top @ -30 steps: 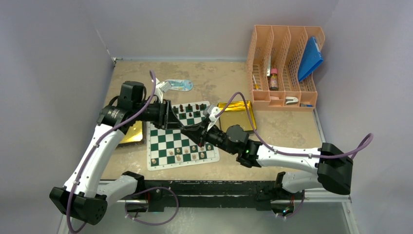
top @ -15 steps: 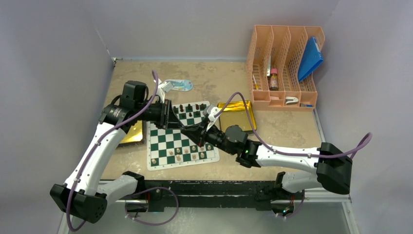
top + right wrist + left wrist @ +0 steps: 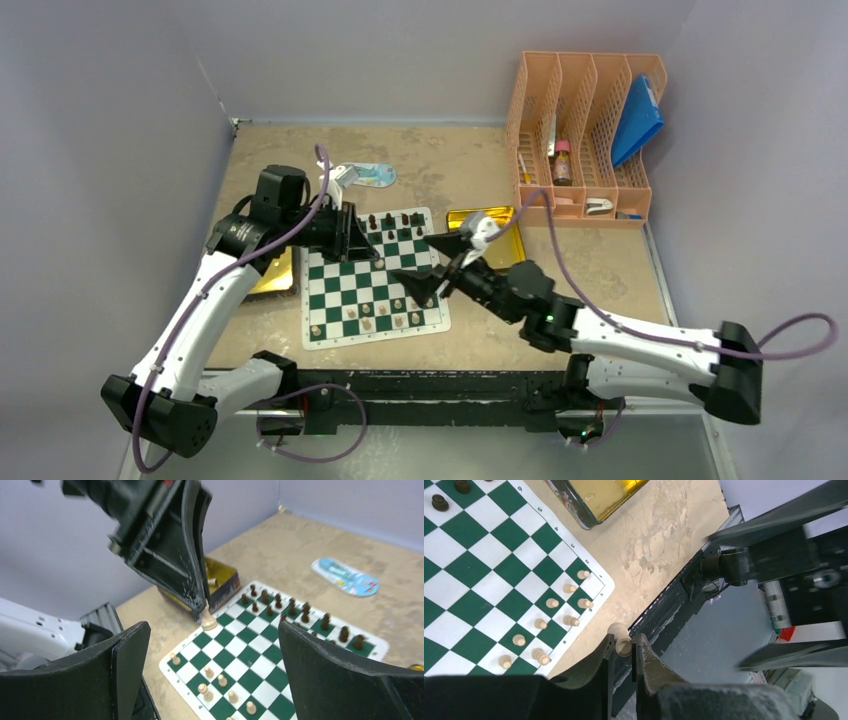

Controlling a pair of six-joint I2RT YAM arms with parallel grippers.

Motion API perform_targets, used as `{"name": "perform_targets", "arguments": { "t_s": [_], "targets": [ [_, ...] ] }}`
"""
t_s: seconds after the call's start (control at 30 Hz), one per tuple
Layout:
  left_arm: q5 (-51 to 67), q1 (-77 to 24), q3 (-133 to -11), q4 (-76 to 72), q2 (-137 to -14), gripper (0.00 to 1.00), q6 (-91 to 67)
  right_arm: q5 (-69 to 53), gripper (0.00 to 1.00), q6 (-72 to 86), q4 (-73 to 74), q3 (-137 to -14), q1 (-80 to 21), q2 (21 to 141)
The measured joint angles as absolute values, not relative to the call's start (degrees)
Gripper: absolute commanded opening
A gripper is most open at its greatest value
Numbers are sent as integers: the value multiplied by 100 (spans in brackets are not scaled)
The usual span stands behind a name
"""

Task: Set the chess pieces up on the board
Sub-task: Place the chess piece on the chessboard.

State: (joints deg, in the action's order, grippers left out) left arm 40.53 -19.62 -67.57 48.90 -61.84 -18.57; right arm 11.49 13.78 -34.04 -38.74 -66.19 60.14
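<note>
The green-and-white board (image 3: 345,292) lies between the two arms. Cream chess pieces (image 3: 380,320) stand in its near rows and dark ones (image 3: 395,220) along the far row. My left gripper (image 3: 368,252) hangs above the board's middle, shut on a cream piece (image 3: 618,631) whose base points downward (image 3: 208,621). The right gripper (image 3: 432,264) is wide open just right of it, with nothing between its fingers (image 3: 212,627). The left wrist view shows the board (image 3: 474,580), its cream pieces (image 3: 554,602) and two dark ones (image 3: 439,502).
Gold trays lie on either side of the board, one on the right (image 3: 490,225) and one on the left (image 3: 275,275). An orange organizer (image 3: 580,130) stands at the back right. A blue flat item (image 3: 365,175) lies behind the board.
The right gripper went from shut to wide open and its arm drew back to the right. The left gripper narrowed onto the cream piece and has stayed over the board.
</note>
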Motion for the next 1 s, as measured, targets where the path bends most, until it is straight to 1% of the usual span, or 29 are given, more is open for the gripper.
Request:
{"name": "perform_targets", "arguments": {
  "t_s": [0.2, 0.33, 0.47, 0.57, 0.83, 1.0],
  "targets": [
    [3640, -2283, -6759, 4545, -6226, 0, -1955, 1892, 99, 1328, -2617, -3846, -6619, 4270],
    [3251, -2604, -6764, 4289, -6386, 0, -2045, 2641, 99, 1481, -1804, -4204, -6615, 3527],
    [2923, -2995, -6759, 3988, -6534, 0, -2099, 3177, 99, 1557, -1175, -4742, -6602, 3271],
    [2611, -3310, -6659, 3662, -6558, 0, -2206, 3424, 99, 1612, -904, -4901, -6593, 3133],
    [1474, -4543, -5806, 2805, -6910, 0, -2462, 3680, 99, 1688, -515, -4823, -6593, 2919],
    [838, -5133, -4939, 2241, -7043, 0, -2644, 3695, 99, 1686, -499, -4563, -6593, 2637]
  ]
}}
